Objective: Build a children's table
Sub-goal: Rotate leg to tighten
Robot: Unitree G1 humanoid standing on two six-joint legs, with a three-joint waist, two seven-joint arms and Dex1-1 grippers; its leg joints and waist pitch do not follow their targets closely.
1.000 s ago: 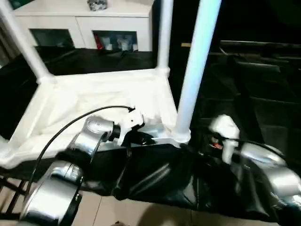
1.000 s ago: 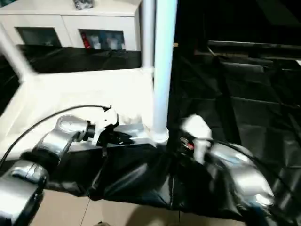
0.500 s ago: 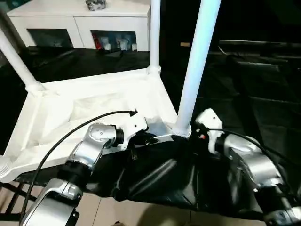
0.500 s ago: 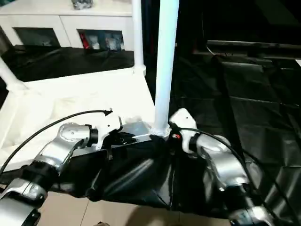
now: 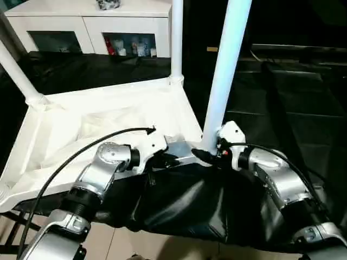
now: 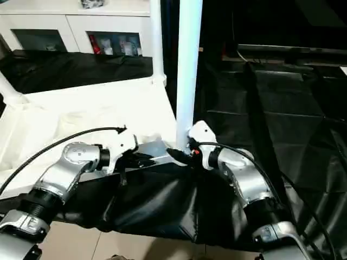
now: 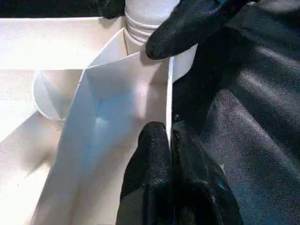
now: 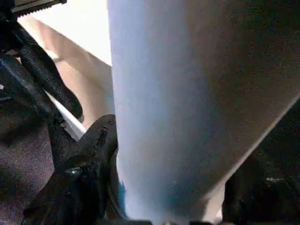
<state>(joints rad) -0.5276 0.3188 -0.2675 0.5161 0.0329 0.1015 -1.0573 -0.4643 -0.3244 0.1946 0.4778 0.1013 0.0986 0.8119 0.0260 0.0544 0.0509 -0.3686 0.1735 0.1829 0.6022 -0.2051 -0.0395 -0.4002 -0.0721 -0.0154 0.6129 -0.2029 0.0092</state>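
head views: the white plastic rectangular tabletop [image 5: 103, 116] lies upside down on a black-draped surface [image 5: 282, 103], three long white tapered tube legs standing in its round corner sockets. the left gripper [image 5: 171, 161] is at the near rim. the right gripper [image 5: 209, 157] is at the base of the nearest leg [image 5: 225, 70].

left wrist view: its black fingers [image 7: 154, 173] pinch the thin rim wall.

right wrist view: its fingers [image 8: 89, 159] straddle that leg, closeness of grip unclear.
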